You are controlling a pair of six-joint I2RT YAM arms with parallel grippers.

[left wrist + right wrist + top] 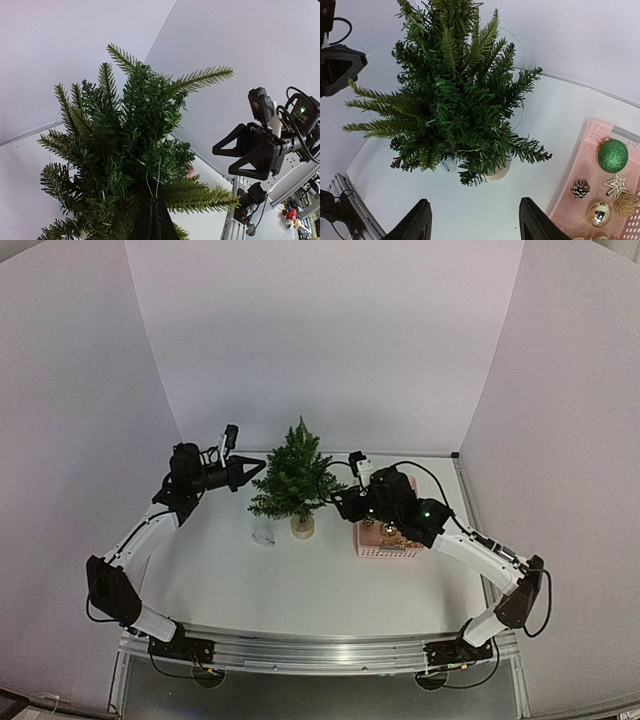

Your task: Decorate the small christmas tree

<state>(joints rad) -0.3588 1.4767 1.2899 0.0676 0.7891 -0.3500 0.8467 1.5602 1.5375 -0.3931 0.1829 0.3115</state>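
Note:
The small christmas tree [296, 478] stands upright in its pale round base [302, 527] mid-table. My left gripper [262, 465] is level with the tree's upper left side, its tips right at the branches. In the left wrist view the left gripper [154, 198] is shut on a thin wire [159, 175] that runs up into the needles. My right gripper [474, 200] hangs open just right of the tree [455, 100], with nothing between its fingers. A small clear pack [449, 166] on the wire lies beside the base.
A pink basket [385, 548] stands right of the tree, under the right arm. It holds a green glitter ball [613, 156], a pinecone [580, 188], a gold star [616, 184], a gold bauble [598, 212] and a twine ball [626, 204]. White walls enclose the table.

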